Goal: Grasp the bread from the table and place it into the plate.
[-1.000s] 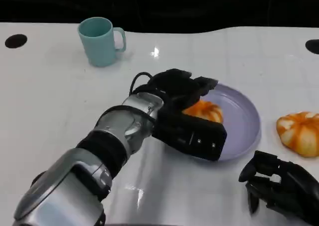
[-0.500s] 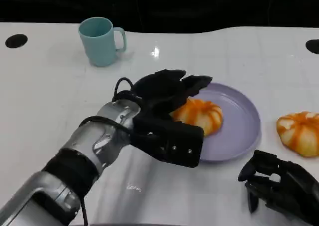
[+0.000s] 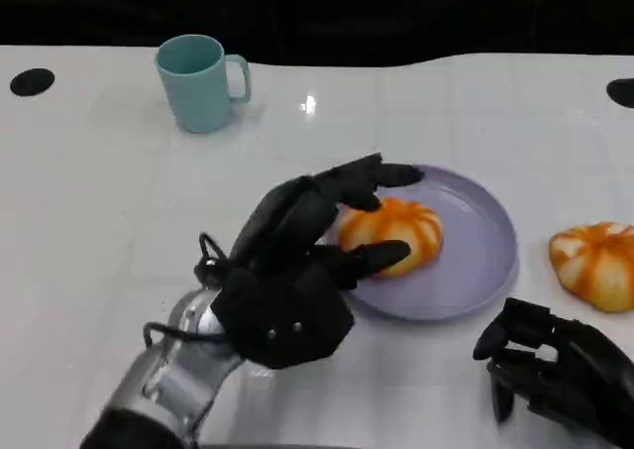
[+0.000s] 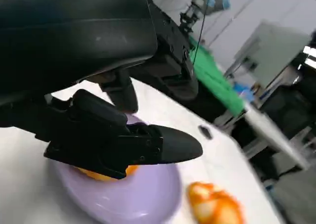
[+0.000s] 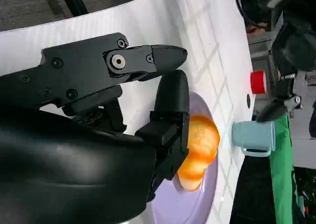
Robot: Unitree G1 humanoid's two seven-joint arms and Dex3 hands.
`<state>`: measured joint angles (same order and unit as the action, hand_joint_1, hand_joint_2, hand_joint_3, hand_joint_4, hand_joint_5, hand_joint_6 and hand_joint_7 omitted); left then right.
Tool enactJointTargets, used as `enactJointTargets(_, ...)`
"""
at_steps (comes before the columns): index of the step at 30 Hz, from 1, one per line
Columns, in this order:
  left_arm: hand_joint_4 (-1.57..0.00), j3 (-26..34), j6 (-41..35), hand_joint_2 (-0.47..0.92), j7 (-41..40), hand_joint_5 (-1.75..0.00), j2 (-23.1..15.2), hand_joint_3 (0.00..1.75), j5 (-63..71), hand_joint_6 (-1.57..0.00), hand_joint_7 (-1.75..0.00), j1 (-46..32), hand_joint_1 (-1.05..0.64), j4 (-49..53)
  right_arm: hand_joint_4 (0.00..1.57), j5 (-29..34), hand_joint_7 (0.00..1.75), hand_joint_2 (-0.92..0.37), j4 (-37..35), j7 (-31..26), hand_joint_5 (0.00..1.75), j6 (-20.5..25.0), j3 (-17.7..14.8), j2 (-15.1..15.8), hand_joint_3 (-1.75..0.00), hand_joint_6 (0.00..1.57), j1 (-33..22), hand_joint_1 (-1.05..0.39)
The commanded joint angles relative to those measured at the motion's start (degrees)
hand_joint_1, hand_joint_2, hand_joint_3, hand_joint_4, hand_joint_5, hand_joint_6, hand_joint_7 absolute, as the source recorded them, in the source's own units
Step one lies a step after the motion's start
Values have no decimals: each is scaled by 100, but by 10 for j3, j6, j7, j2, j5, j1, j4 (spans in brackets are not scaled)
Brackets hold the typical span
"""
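An orange-and-white bread [image 3: 393, 231] lies on the purple plate [image 3: 484, 261]. My left hand [image 3: 292, 276] hovers at the plate's near-left rim with its fingers [image 3: 369, 178] half open and nothing held; the thumb tip reaches just in front of the bread. From the left wrist, the same bread [image 4: 103, 174] peeks out under my fingers [image 4: 128, 145] on the plate [image 4: 148, 199]. My right hand [image 3: 555, 375] rests low at the near right, holding nothing. The right wrist view shows the bread [image 5: 200, 150] on the plate [image 5: 180, 206] beyond my right hand [image 5: 98, 135].
A second bread [image 3: 596, 262] sits on the white table right of the plate, and the left wrist view catches it too [image 4: 215, 204]. A teal mug [image 3: 199, 80] stands at the far left. Black holes [image 3: 31, 80] mark the table's far corners.
My left arm has pulled back toward the near left, and its fingers have partly closed. The bread stays on the plate. The right hand has not moved.
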<state>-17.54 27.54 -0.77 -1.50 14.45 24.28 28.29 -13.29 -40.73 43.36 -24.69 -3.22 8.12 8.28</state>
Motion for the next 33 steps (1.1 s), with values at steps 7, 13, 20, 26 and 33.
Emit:
enactJointTargets(7,-59,66,17,92,159,-175,16,46,-231,-48,-154,-120,-69,-86,68,-2,141,-92,-16,13,175,7,-4,8,-27,66,-10,-52)
enactJointTargets(13,-61,87,-17,92,244,-175,27,40,-334,-50,-160,-184,-76,-123,68,1,140,-92,-5,8,175,20,-3,10,-27,67,-15,-52)
enactJointTargets(20,-73,108,-97,92,276,-175,33,35,-392,-56,-165,-249,-69,-193,67,3,138,-92,4,6,175,27,-3,9,-26,68,-20,-54)
enactJointTargets(26,-85,133,-167,92,304,-175,43,34,-454,-63,-170,-287,-68,-212,68,7,139,-92,11,1,175,28,-1,9,-25,68,-22,-55)
enactJointTargets(33,-87,161,-210,92,363,-175,40,26,-500,-64,-174,-310,-70,-214,66,7,140,-92,23,-4,175,39,2,10,-26,67,-25,-53)
